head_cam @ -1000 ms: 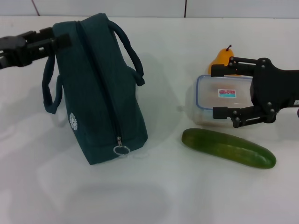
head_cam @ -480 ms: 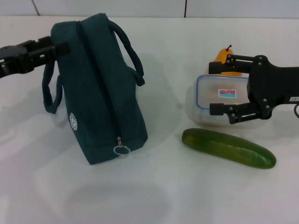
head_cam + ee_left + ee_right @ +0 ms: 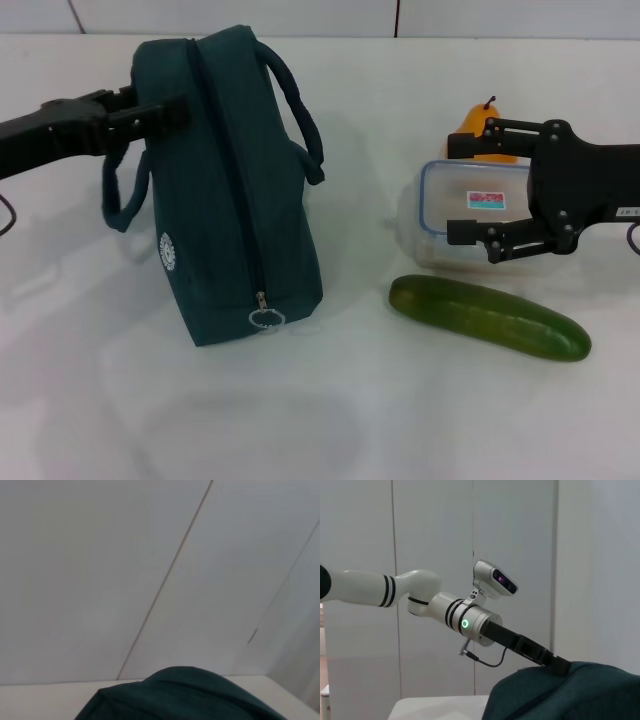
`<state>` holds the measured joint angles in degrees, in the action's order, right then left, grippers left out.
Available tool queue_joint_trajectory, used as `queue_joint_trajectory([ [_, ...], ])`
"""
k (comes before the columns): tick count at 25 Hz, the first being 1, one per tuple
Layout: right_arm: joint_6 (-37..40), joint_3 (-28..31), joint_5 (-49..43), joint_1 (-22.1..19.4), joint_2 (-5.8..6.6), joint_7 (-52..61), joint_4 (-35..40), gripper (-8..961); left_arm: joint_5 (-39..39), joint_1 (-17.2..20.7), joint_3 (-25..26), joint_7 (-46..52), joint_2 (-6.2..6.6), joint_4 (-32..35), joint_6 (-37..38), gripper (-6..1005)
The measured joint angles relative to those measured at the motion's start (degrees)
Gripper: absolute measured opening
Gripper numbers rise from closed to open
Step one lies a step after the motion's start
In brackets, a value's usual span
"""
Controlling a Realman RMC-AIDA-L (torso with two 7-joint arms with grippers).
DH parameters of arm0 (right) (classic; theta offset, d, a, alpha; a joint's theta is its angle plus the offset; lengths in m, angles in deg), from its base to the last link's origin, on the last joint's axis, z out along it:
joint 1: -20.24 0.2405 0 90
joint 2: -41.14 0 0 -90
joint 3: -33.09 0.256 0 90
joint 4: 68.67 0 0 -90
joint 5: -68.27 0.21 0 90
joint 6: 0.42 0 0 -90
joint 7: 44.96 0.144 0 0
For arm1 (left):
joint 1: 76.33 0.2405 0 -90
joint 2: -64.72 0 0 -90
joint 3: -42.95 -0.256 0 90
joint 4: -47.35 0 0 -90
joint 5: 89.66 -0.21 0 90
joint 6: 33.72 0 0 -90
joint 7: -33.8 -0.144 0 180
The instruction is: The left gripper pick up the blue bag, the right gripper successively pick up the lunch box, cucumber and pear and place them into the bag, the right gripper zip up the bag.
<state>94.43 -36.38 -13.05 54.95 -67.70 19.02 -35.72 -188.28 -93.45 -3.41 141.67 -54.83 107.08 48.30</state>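
The blue bag [image 3: 235, 190] stands zipped on the white table, its ring pull [image 3: 263, 318] at the near end. My left gripper [image 3: 160, 110] presses against the bag's far upper corner, above one hanging handle [image 3: 122, 190]. The right wrist view shows the left gripper [image 3: 554, 663] meeting the bag's top [image 3: 560, 692]. The bag's top [image 3: 185, 695] also fills the lower edge of the left wrist view. My right gripper [image 3: 462, 190] is open, one finger on the far side and one on the near side of the clear lunch box [image 3: 475, 210]. The pear [image 3: 476, 124] sits behind the box. In front of the box lies the cucumber [image 3: 488, 318].
The white table [image 3: 330, 420] runs back to a pale panelled wall. The cucumber lies close below my right gripper's near finger [image 3: 475, 235].
My left gripper has moved right into the bag, and the bag has shifted right and stands straighter. My right gripper has edged a little left over the lunch box, then held still.
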Motion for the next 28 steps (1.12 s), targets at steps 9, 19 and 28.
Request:
queue_joint_trajectory([
  [9,-1.22,0.12,-0.01,-0.38,-0.27,-0.32,-0.16,884,0.3,-1.78,-1.33,-0.2,0.31,-1.21,-2.34,842],
  [19,-2.26,0.14,0.01,-0.82,-0.54,-0.63,-0.17,884,0.13,-4.68,-1.3,-2.65,0.35,-4.03,-2.47,812],
  [28,-2.27,0.13,0.0,-1.43,-0.97,-0.81,-0.17,884,0.1,-8.13,-1.08,-2.52,0.73,-7.8,-4.22,798],
])
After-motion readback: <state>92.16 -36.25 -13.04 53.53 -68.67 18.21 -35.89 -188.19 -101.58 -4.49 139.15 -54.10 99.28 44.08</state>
